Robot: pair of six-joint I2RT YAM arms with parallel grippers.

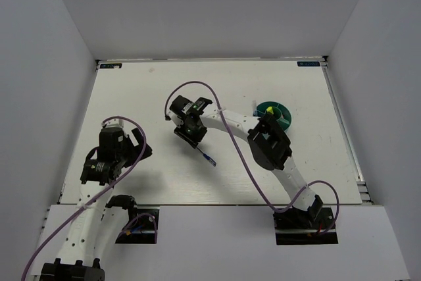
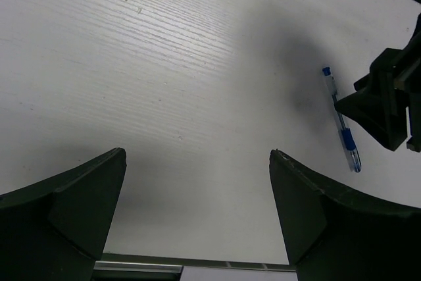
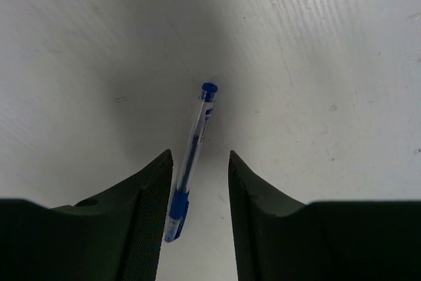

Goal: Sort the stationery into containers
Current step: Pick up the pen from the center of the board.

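- Centrally, straddles a blue pen (image 3: 195, 137) with the right gripper (image 3: 197, 157), jaws parted, unclamped.
- Hovers near-left with the left gripper (image 2: 197, 156), spread wide.
- Far right: teal divided tub (image 1: 284, 113).

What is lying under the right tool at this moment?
A blue pen lies flat on the white table, straight below the gap of the open right tool. The wrist view shows nearly its whole length; in the top view the tool hides part of it.
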